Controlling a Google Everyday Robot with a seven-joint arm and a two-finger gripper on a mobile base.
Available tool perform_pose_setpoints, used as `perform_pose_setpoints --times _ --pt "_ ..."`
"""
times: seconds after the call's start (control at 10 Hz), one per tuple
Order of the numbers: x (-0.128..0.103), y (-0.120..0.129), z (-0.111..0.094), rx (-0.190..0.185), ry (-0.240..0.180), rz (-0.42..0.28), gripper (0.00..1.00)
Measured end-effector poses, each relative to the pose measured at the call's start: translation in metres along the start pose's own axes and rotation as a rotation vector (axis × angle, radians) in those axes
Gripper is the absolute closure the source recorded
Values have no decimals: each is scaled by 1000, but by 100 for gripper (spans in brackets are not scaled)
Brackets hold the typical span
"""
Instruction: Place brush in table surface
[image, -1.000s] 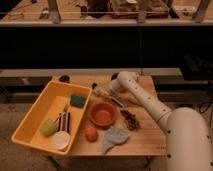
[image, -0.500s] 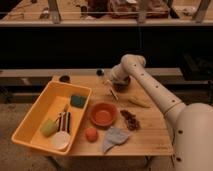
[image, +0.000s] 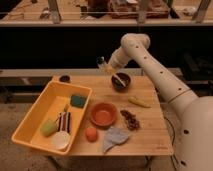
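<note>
Behind the table (image: 150, 135) lies darkness; above its far edge the claw (image: 106, 66) hangs, clamped on the brush (image: 102, 62).

Warm dim light, soft blur.

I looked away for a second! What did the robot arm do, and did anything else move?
The arm swung up and back, carrying the end effector from low beside the orange bowl to high over the table's far edge, near the dark bowl. It is shut on something pale, probably the brush. The yellow tub, both bowls and the cloth stayed put.
</note>
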Motion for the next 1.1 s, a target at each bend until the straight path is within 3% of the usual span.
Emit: perform_pose_setpoints --times 0.2,0.5,0.7,1.1 --pt "0 -5 -14 15 17 -24 86" --pt "10 -3 -9 4 14 -13 86" --pt "12 2 11 -18 18 -2 86" --pt "33 26 88 -98 69 62 86"
